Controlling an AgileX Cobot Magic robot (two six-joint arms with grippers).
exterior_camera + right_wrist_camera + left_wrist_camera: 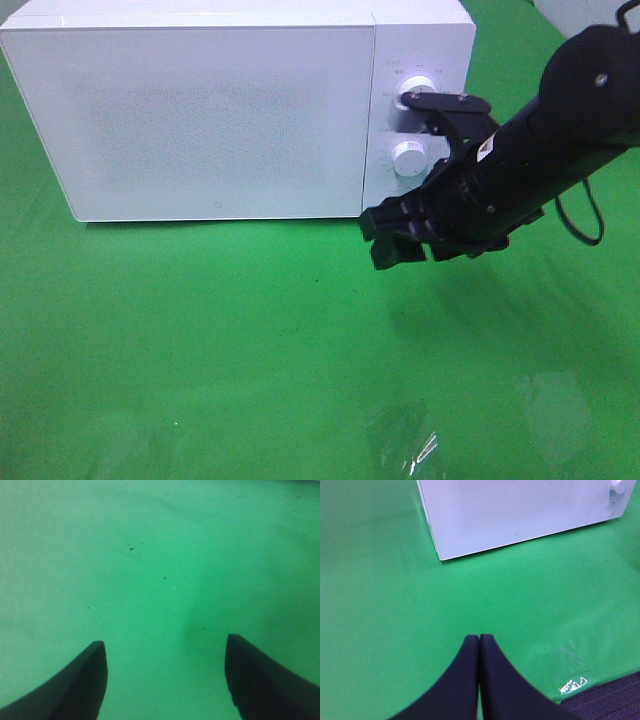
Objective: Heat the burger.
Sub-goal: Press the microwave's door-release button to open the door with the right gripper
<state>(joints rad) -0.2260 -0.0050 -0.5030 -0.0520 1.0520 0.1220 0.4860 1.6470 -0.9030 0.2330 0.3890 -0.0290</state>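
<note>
The burger is out of view in every frame. A white microwave (pixel 200 110) stands at the back of the green cloth with its door closed; its front corner also shows in the left wrist view as the microwave (pixel 520 515). My right gripper (pixel 400 240) hangs open over the cloth just in front of the microwave's knob panel, nothing between its fingers (pixel 80 680). My left gripper (pixel 479 640) is shut, fingertips pressed together, empty, above bare cloth some way in front of the microwave.
Two white knobs (pixel 412 95) sit on the microwave's right panel, partly behind my right arm. Green cloth (pixel 200 350) covers the table. A taped patch with writing (pixel 572 684) lies near the cloth's edge, beyond which is dark floor.
</note>
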